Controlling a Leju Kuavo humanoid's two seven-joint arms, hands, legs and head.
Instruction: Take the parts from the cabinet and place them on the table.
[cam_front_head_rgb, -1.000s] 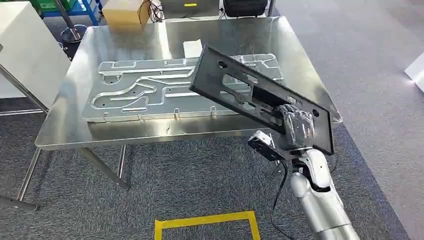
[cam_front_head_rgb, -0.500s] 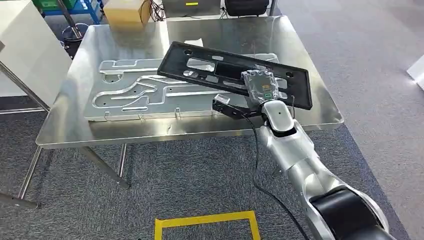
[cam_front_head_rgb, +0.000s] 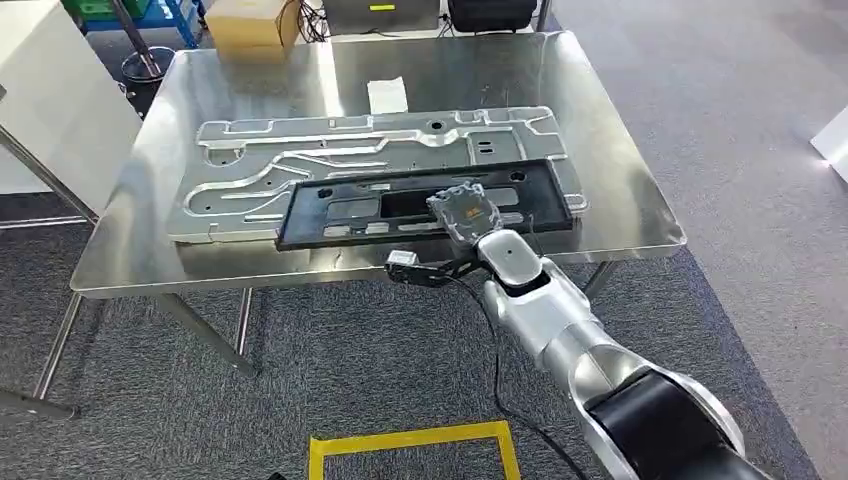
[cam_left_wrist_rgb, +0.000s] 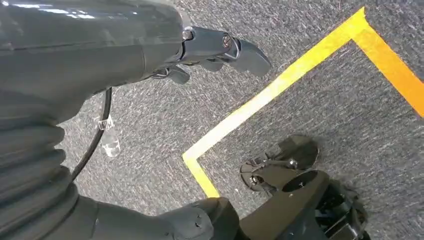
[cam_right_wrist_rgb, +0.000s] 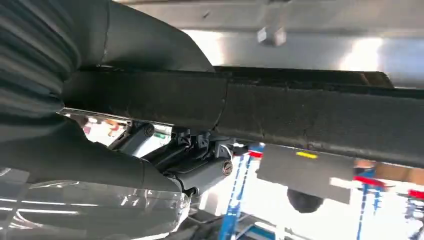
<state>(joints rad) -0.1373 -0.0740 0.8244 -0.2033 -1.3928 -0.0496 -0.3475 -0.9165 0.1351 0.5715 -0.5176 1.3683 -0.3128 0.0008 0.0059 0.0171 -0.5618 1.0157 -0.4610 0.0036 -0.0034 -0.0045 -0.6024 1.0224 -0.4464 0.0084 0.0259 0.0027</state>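
On the steel surface (cam_front_head_rgb: 130, 255), a long silver stamped panel (cam_front_head_rgb: 260, 175) lies flat, running from near the left edge toward the right, with a small white sheet (cam_front_head_rgb: 386, 96) just behind it near the far edge. Above the panel's near side the black frame part (cam_front_head_rgb: 340, 212) is still being carried, almost level and parallel to the surface's near edge, partly over the silver panel. The robot's right hand (cam_front_head_rgb: 462, 212) grips this frame at its near rail, right of centre; the right wrist view shows the thumb (cam_right_wrist_rgb: 150, 45) wrapped over the dark rail (cam_right_wrist_rgb: 310, 117) and the fingers (cam_right_wrist_rgb: 200, 172) curled beneath it, so the part is not yet released. The left hand (cam_left_wrist_rgb: 220, 47) hangs over the grey carpet by a yellow tape line (cam_front_head_rgb: 415, 440), holding nothing, its fingers loosely apart. The placement is not yet complete, with setting down and letting go remaining. The risk lies in the overlap: once resting on the ribbed silver panel and close to the near edge, the frame could rock, slide toward the robot or scrape the panel if the fingers drag it on withdrawal.
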